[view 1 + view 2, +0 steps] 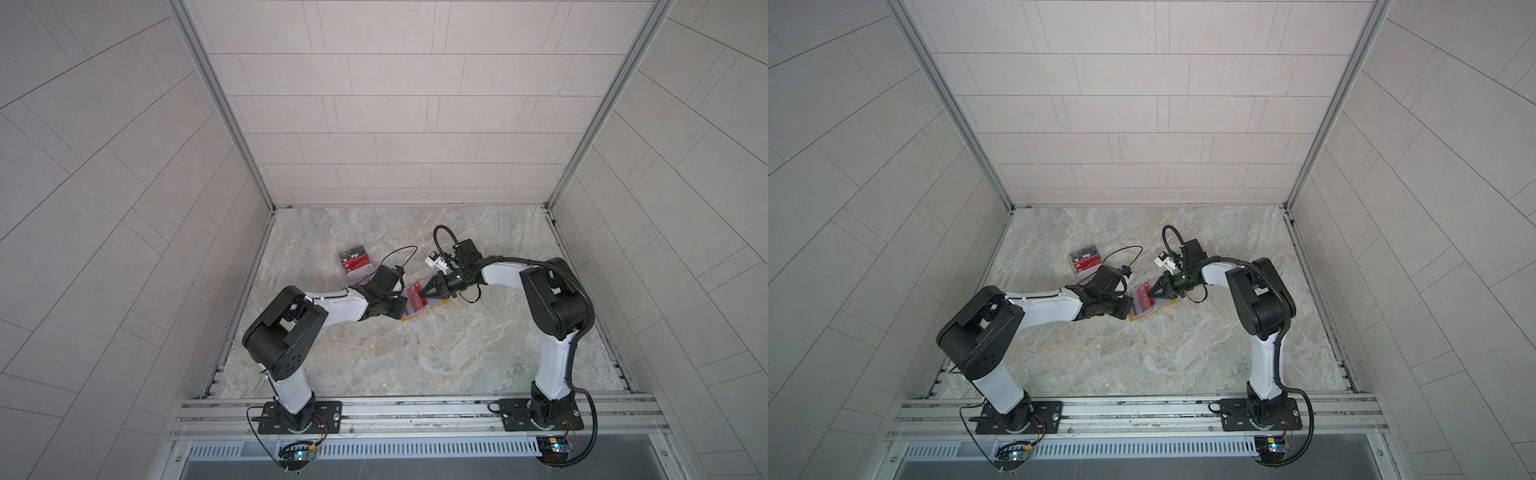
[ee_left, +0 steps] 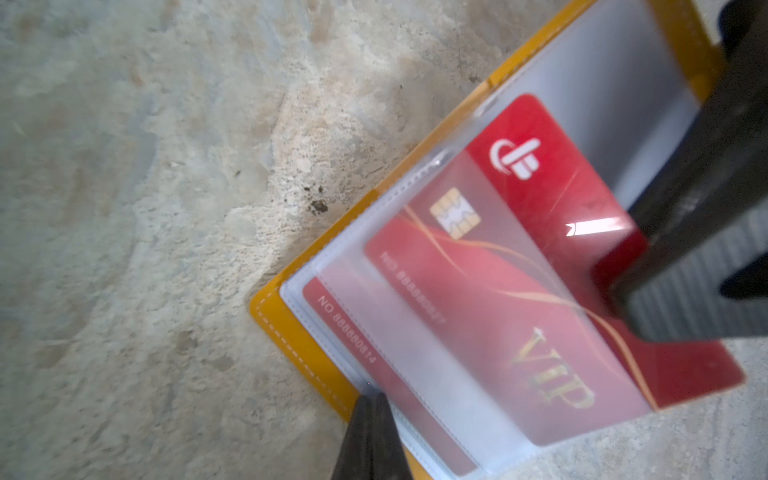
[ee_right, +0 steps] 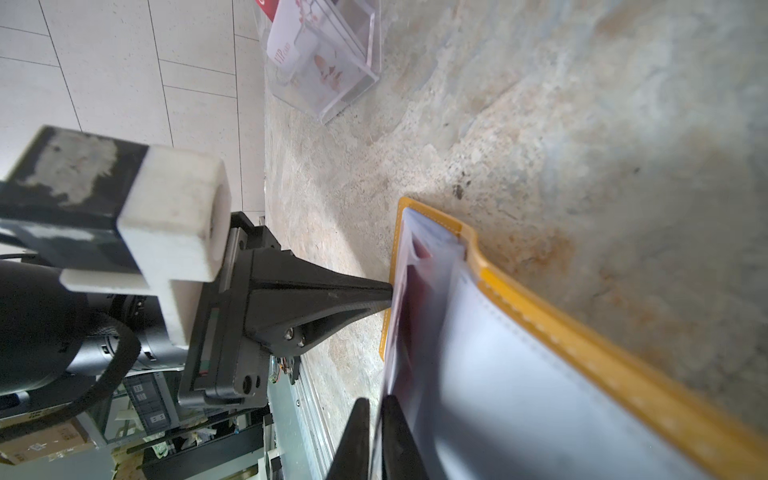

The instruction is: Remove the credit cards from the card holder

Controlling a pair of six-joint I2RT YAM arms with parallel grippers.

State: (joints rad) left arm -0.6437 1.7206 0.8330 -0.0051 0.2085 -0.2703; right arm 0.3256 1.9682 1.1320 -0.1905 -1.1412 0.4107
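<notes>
The mustard-yellow card holder (image 1: 410, 318) (image 1: 1137, 318) (image 2: 291, 328) (image 3: 582, 332) lies open on the marble table with its clear sleeves up. A red credit card (image 1: 415, 297) (image 1: 1141, 298) (image 2: 552, 208) sticks partly out of a sleeve. My right gripper (image 1: 423, 294) (image 1: 1148, 294) (image 3: 376, 403) is shut on that card's free edge. Another red credit card (image 2: 328, 303) sits fully inside a lower sleeve. With its jaws together, my left gripper (image 1: 402, 312) (image 1: 1126, 313) (image 2: 370, 399) presses its tips on the sleeves at the holder's corner.
A clear acrylic box (image 1: 355, 264) (image 1: 1086, 259) (image 3: 332, 75) with a black "Vip" card and other cards stands behind the left arm. Tiled walls close in the table at the back and on both sides.
</notes>
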